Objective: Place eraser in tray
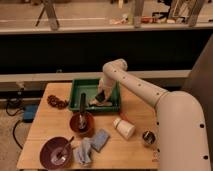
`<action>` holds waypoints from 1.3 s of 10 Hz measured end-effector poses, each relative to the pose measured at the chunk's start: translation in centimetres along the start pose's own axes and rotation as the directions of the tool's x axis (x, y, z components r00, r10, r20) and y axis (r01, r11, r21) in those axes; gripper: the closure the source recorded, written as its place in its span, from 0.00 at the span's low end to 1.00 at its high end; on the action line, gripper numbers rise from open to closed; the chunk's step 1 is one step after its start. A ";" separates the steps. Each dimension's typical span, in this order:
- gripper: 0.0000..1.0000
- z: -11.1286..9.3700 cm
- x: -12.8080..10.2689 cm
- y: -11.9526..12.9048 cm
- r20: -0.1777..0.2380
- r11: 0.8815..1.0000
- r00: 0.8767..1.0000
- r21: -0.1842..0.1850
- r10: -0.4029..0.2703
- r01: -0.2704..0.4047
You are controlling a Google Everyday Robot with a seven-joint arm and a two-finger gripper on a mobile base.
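A green tray (pixel 79 89) sits at the back middle of the wooden table. My white arm reaches from the right and bends down into the tray. My gripper (pixel 99 99) is low inside the tray, near its right front part. A pale object (pixel 96 103) lies under the gripper on the tray floor; I cannot tell if it is the eraser or whether the gripper is touching it. A dark upright object (pixel 83 101) stands at the tray's front edge, left of the gripper.
A dark red bowl (pixel 81 122) sits in front of the tray. A purple bowl with a utensil (pixel 56 151) is at the front left. A blue cloth (pixel 93 145), a tipped white cup (pixel 124 128), a small dark cup (pixel 147 137) and a beaded string (pixel 57 102) lie around.
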 end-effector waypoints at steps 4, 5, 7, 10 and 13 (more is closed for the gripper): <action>0.62 -0.2 0.1 0.2 -0.017 1.000 1.000 -0.001 0.010 -0.010; 0.54 -0.2 0.2 0.4 -0.019 1.000 1.000 -0.003 0.016 -0.016; 0.34 -0.7 0.4 0.2 -0.030 1.000 0.999 0.002 0.023 -0.023; 0.20 -1.8 1.1 -2.0 -0.062 0.999 0.998 0.034 0.008 -0.006; 0.20 -3.6 1.3 -5.9 -0.070 0.992 0.997 0.123 -0.015 0.023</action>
